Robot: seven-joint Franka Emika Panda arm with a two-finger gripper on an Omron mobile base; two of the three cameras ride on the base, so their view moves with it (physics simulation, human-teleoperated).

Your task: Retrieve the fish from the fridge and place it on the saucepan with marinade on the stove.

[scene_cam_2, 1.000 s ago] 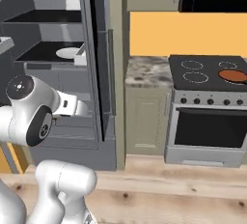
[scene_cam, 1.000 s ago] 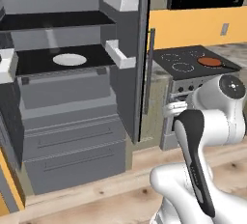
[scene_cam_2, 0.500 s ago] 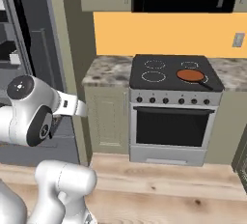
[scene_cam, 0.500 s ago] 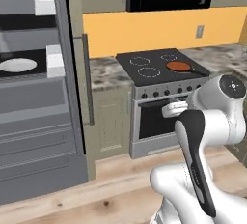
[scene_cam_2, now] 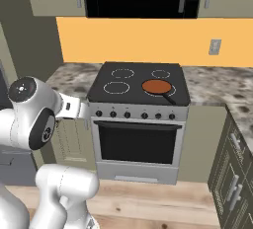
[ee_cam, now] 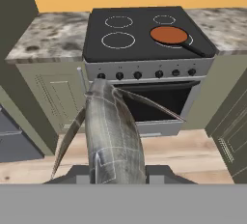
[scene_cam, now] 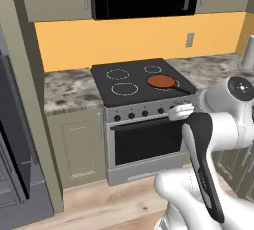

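One fish (ee_cam: 113, 136) is riding in the gripper (ee_cam: 118, 172), its jaws nearly closed on the grey body, as the base is swinging away from the fridge (scene_cam: 15, 154) to face the stove (scene_cam: 141, 83). With retrieval done, placing is what remains. The saucepan (scene_cam_2: 155, 86) is sitting at the stove's front right corner, holding only orange-brown marinade (ee_cam: 169, 35).

Open air above the stove (scene_cam: 139, 83), nothing standing on the left burners. The saucepan (scene_cam: 161, 81) sits on the front right ring, handle (ee_cam: 195, 49) jutting toward the front right corner. Counters (scene_cam_2: 69, 75) either side look bare.
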